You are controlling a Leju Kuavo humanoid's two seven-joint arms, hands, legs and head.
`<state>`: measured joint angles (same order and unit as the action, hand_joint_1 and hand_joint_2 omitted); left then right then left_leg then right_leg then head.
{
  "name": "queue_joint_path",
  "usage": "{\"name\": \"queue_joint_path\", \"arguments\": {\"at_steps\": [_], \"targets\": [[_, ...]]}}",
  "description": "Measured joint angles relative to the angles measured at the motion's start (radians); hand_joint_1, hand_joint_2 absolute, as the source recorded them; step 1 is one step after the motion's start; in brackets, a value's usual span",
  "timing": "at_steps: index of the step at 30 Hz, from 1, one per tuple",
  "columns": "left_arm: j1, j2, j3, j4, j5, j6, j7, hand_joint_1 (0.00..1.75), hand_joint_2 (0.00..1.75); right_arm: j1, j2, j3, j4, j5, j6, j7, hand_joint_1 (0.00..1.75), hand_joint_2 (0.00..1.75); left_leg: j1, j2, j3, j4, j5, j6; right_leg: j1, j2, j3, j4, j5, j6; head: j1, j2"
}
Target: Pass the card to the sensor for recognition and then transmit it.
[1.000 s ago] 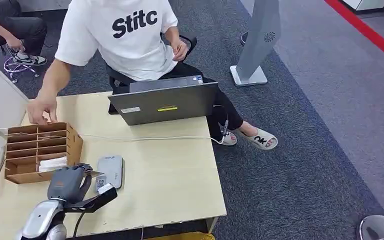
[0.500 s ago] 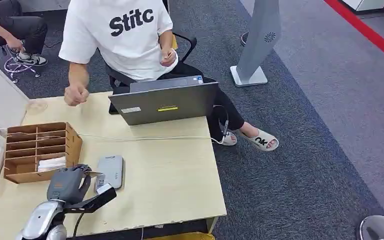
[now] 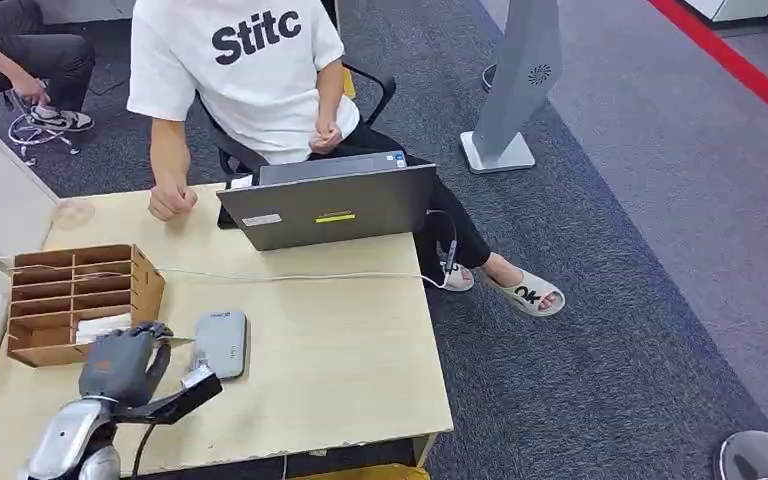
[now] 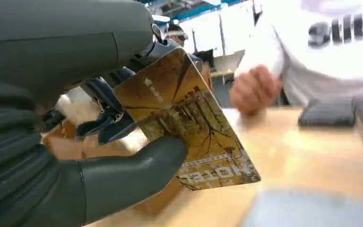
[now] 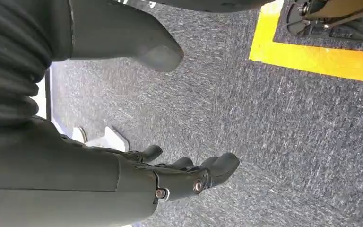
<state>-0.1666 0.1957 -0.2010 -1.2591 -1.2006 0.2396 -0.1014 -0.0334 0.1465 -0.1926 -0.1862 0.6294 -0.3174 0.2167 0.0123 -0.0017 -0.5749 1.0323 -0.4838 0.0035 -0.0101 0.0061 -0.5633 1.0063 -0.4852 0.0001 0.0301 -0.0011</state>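
Since a second ago, the left hand (image 3: 120,362) has moved a little toward nine o'clock, away from the single grey sensor (image 3: 222,342), while the seated person's hand (image 3: 171,202) has left the wooden organiser (image 3: 80,300) and rests fisted on the table (image 3: 340,350). The left hand's thumb and fingers pinch one card (image 4: 189,127), a yellow tree picture, just beside the organiser, at nine o'clock from the sensor. The right hand (image 5: 189,177) hangs above carpet, fingers apart, holding nothing. One laptop (image 3: 325,205) stands at twelve o'clock.

one card (image 4: 189,127), one sensor (image 3: 222,342), one laptop (image 3: 328,206), two people (image 3: 250,75), perhaps more cards in the rack (image 3: 80,300).
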Motion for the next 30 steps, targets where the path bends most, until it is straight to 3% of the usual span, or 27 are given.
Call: {"name": "queue_joint_path", "arguments": {"at_steps": [11, 14, 17, 30], "targets": [[-0.023, 0.014, 0.037, -0.053, 0.026, -0.004, -0.011, 1.75, 1.75, 0.000, 0.000, -0.002, 0.000, 0.007, -0.003, 0.000, 0.00, 1.75, 0.000, 0.000, 0.000, 0.000, 0.000, 0.000, 0.000, 0.000, 0.000, 0.000, 0.000, 0.000, 0.000, 0.000], [-0.071, 0.050, 0.116, -0.141, 0.040, -0.003, -0.013, 1.75, 1.75, 0.000, 0.000, -0.005, 0.000, 0.015, -0.004, -0.003, 0.00, 1.75, 0.000, 0.000, 0.000, 0.000, 0.000, 0.000, 0.001, 0.000, 0.000, 0.000, 0.000, 0.000, 0.000, 0.000], [-0.077, 0.062, 0.169, -0.206, 0.028, 0.085, -0.031, 1.75, 1.75, 0.000, 0.000, -0.017, 0.000, 0.028, -0.004, -0.005, 0.00, 1.75, 0.000, 0.000, 0.000, 0.000, 0.000, 0.000, 0.001, 0.000, 0.000, 0.000, 0.000, 0.000, 0.000, 0.000], [-0.118, 0.081, 0.244, -0.192, -0.003, 0.136, -0.045, 1.75, 1.75, -0.001, 0.000, -0.027, 0.000, 0.057, -0.003, -0.006, 0.00, 1.75, 0.000, 0.000, 0.000, 0.000, 0.000, -0.001, 0.001, 0.000, 0.000, 0.000, 0.000, 0.000, 0.000, 0.000]]}}
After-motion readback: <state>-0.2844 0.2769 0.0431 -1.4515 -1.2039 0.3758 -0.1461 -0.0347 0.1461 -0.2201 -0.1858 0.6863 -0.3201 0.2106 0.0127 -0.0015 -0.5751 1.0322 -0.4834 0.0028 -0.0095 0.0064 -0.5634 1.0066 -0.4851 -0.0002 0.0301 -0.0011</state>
